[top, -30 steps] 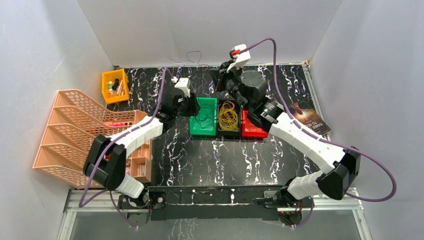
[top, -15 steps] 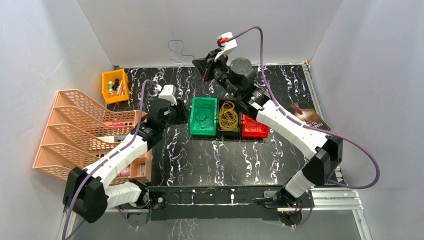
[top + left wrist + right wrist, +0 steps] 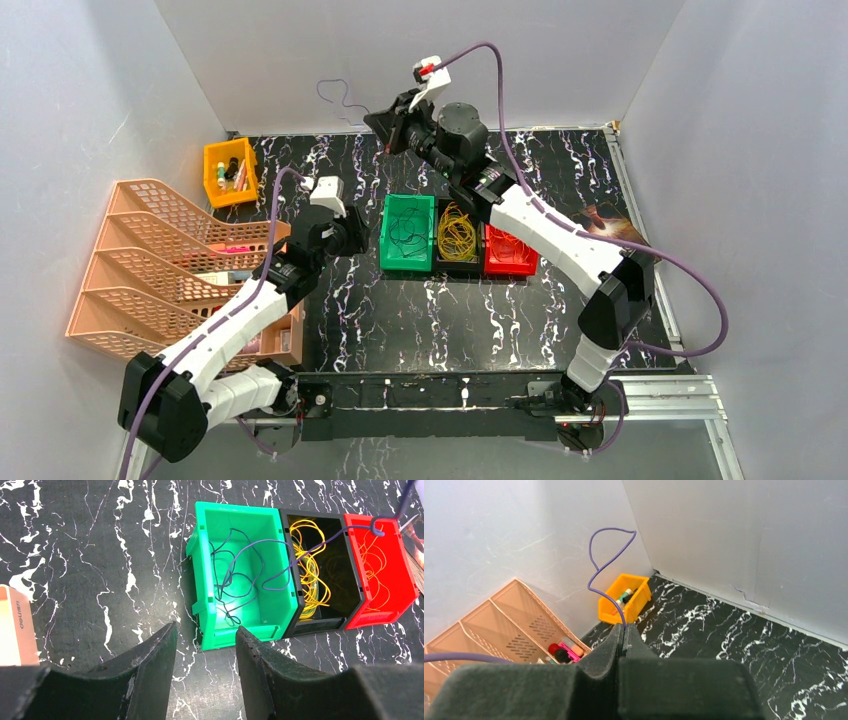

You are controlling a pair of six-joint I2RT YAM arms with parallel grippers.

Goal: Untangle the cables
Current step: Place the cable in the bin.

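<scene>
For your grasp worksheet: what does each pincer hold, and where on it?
Right pincer pinches a purple cable near its curly free end; left pincer holds nothing.

Just ahead of the left gripper (image 3: pixel 205 630), a green bin (image 3: pixel 206 580), black bin (image 3: pixel 320 625) and red bin (image 3: pixel 382 616) touch in a row. Beyond the right gripper (image 3: pixel 623 630) sit an orange bin (image 3: pixel 638 602) and a peach rack (image 3: pixel 499 615).

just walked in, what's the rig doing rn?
Untangling thin cables. The right claw is shut on one purple cable, held high over the table's far side; a purple strand appears to run back into the green bin. The left claw hovers open just short of that bin. Yellow cables fill the black bin.
</scene>
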